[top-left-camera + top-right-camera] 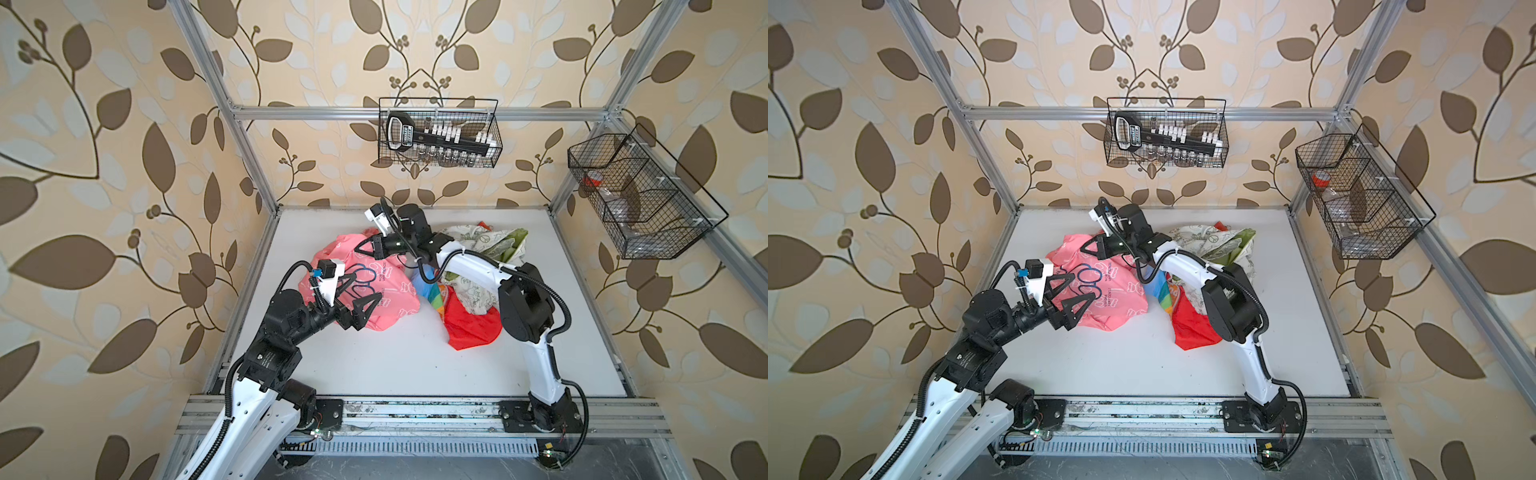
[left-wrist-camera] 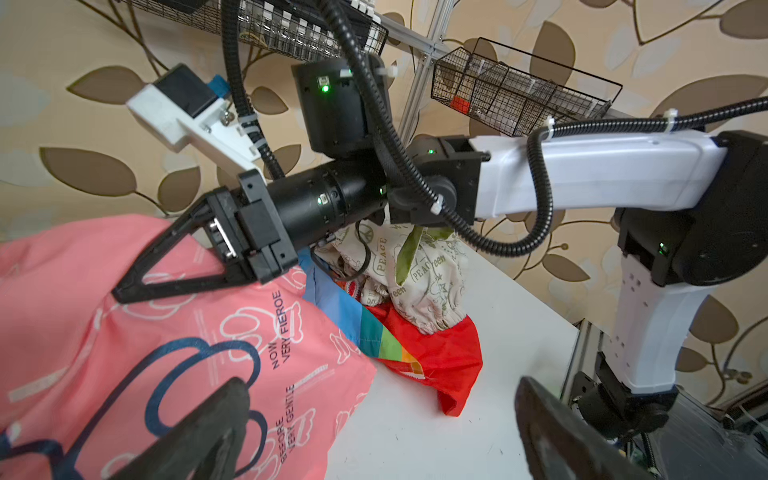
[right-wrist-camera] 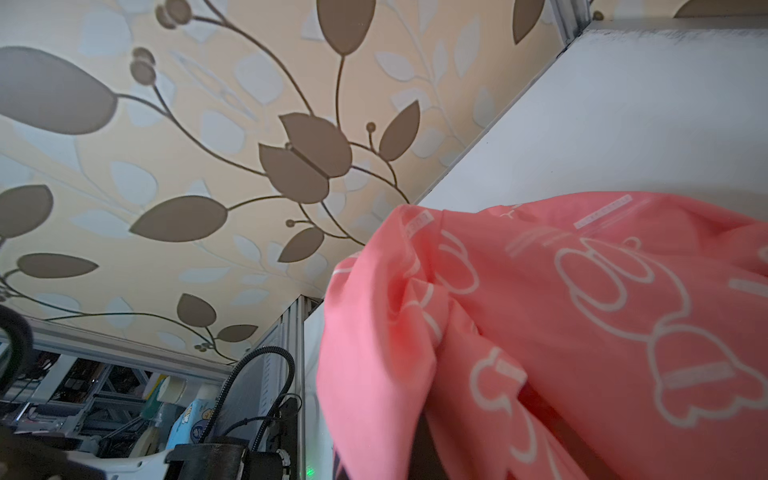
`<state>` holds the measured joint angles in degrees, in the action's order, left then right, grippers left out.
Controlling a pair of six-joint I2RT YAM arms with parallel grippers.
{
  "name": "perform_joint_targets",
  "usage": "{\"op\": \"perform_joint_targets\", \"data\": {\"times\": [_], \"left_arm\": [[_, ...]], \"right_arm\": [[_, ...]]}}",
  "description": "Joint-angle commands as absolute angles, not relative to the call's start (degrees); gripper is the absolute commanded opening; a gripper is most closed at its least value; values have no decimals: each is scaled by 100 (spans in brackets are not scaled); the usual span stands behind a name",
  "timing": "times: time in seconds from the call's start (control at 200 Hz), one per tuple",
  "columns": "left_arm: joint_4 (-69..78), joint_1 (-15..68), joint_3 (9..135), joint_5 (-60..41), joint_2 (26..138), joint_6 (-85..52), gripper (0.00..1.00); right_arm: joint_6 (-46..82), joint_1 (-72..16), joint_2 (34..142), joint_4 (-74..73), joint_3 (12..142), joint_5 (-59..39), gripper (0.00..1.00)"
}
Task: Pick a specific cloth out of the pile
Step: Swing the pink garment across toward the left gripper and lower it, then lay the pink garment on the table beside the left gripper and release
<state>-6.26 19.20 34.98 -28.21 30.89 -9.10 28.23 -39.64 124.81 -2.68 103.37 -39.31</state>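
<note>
The salmon-pink cloth (image 1: 395, 301) (image 1: 1121, 301) (image 2: 124, 332) (image 3: 582, 324), printed with white bear outlines and a navy bear outline, lies spread left of the pile. My right gripper (image 1: 359, 249) (image 1: 1089, 248) (image 2: 120, 293) is shut on the cloth's far edge, holding a fold raised; in the right wrist view the cloth hides the fingertips. My left gripper (image 1: 369, 289) (image 1: 1086, 286) (image 2: 374, 440) hovers open over the cloth's near part, with nothing between its fingers. The pile (image 1: 478, 245) (image 1: 1208, 245) (image 2: 419, 270) holds cream green-print, red (image 1: 469, 328) and striped (image 1: 430, 293) garments under the right arm.
The white table (image 1: 374, 365) has an aluminium rail (image 1: 415, 411) along its front and frame posts at the corners. A wire basket (image 1: 438, 133) with tools hangs on the back wall. Another wire basket (image 1: 636, 195) hangs on the right wall.
</note>
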Motion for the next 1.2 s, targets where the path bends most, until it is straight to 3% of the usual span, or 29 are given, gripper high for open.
{"op": "perform_joint_targets", "data": {"times": [0.0, 0.515, 1.199], "left_arm": [[-598, 1986, 3481, -2657, 3023, -817, 99], [-556, 1993, 3422, -2479, 3024, -809, 99], [-706, 1995, 3375, -1577, 2689, -896, 99]], "right_arm": [[2810, -4278, 13000, -573, 10455, -4069, 0], [3280, -4696, 14533, -529, 10800, -3549, 0], [5813, -4844, 16645, -1681, 13703, -2060, 0]]}}
